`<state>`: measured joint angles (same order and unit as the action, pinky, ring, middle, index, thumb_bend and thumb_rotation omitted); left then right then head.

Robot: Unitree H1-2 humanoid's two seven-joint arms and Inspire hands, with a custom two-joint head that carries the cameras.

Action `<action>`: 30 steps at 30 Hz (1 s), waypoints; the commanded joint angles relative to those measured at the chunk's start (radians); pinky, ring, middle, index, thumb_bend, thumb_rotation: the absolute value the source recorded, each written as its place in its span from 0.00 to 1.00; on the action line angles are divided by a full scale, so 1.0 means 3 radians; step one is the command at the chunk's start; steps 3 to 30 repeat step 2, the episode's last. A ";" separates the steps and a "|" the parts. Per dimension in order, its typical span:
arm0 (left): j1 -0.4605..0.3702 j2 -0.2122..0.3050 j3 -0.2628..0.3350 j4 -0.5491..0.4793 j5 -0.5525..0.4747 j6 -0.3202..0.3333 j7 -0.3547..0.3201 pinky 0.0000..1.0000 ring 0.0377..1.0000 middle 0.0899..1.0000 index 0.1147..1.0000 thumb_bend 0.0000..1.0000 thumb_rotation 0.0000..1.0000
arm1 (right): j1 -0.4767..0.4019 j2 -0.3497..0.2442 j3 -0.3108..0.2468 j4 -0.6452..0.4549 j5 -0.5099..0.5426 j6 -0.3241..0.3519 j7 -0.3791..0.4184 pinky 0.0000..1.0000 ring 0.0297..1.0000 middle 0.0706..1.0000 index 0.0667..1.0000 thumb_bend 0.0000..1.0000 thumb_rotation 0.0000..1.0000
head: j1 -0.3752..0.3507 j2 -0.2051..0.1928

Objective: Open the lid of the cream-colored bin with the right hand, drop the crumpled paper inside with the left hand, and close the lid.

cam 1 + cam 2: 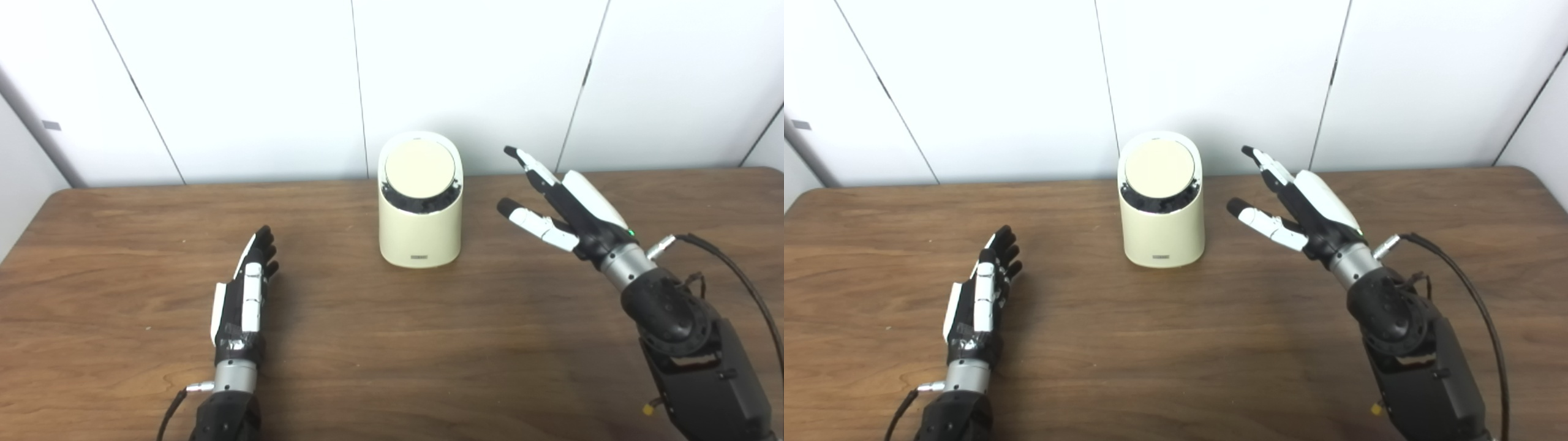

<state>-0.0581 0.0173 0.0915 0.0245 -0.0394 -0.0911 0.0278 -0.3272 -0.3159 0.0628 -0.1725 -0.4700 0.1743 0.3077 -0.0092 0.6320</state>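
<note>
Cream-coloured smooth plastic bin [420, 236] with round slanted lid [420, 168], upright mid-desk [392, 343] between both hands; probably light, stiff, slippery, likely to tip unless pressed at the lid's edge. Right hand [569, 205] raised just beside, fingers [531, 222] spread wide, empty; left hand [245, 294] flat, fingers straight together, empty, no crumpled paper visible.

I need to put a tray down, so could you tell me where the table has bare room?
Bare wood spans the near table between the left hand and right hand. Tightest: between the bin and right hand.
</note>
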 commanded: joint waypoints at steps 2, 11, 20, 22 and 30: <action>0.0091 0.0016 -0.0006 0.0040 -0.0007 -0.0047 -0.0012 0.95 0.96 0.96 0.95 0.49 0.98 | 0.0051 0.0086 -0.0138 -0.0134 0.0115 0.0047 -0.0222 1.00 1.00 1.00 1.00 0.55 1.00 | -0.0017 0.0017; 0.0091 0.0016 -0.0006 0.0040 -0.0007 -0.0047 -0.0012 0.95 0.96 0.96 0.95 0.49 0.98 | 0.0051 0.0086 -0.0138 -0.0134 0.0115 0.0047 -0.0222 1.00 1.00 1.00 1.00 0.55 1.00 | -0.0017 0.0017; 0.0091 0.0016 -0.0006 0.0040 -0.0007 -0.0047 -0.0012 0.95 0.96 0.96 0.95 0.49 0.98 | 0.0051 0.0086 -0.0138 -0.0134 0.0115 0.0047 -0.0222 1.00 1.00 1.00 1.00 0.55 1.00 | -0.0017 0.0017; 0.0091 0.0016 -0.0006 0.0040 -0.0007 -0.0047 -0.0012 0.95 0.96 0.96 0.95 0.49 0.98 | 0.0051 0.0086 -0.0138 -0.0134 0.0115 0.0047 -0.0222 1.00 1.00 1.00 1.00 0.55 1.00 | -0.0017 0.0017; 0.0091 0.0016 -0.0006 0.0040 -0.0007 -0.0047 -0.0012 0.95 0.96 0.96 0.95 0.49 0.98 | 0.0051 0.0086 -0.0138 -0.0134 0.0115 0.0047 -0.0222 1.00 1.00 1.00 1.00 0.55 1.00 | -0.0017 0.0017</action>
